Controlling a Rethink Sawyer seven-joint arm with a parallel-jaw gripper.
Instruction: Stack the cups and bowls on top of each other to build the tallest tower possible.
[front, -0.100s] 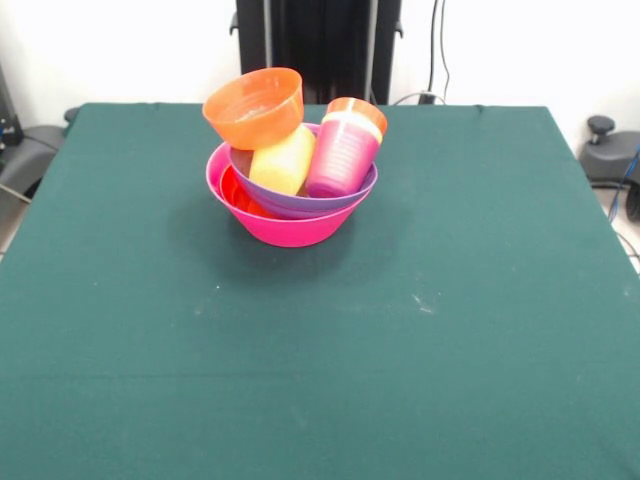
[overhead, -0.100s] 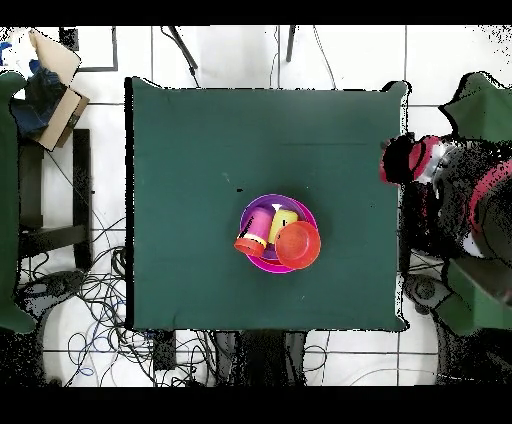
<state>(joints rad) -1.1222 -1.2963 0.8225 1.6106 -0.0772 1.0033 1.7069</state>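
The tower stands on the green table (front, -0.100s: 320, 350), a little behind its middle. Its base is the big pink bowl (front, -0.100s: 285, 232). An orange bowl (front, -0.100s: 236, 192) sits in it, and the wide purple bowl (front, -0.100s: 300, 206) rests on that. A yellow cup (front, -0.100s: 283, 162) lies tilted in the purple bowl. Beside it leans a pink cup (front, -0.100s: 340, 162) with a yellow and an orange cup (front, -0.100s: 358, 108) nested in its mouth. A small orange bowl (front, -0.100s: 255, 107) rests tilted on the yellow cup. In the overhead view the red and black arm (overhead, -0.100s: 412, 160) hangs off the table's right edge, far from the tower (overhead, -0.100s: 278, 232).
In the overhead view a cardboard box (overhead, -0.100s: 55, 85) sits on the floor at the top left and cables (overhead, -0.100s: 95, 310) lie at the lower left. Another green table stands at the right. The black pedestal (front, -0.100s: 318, 45) rises behind the table.
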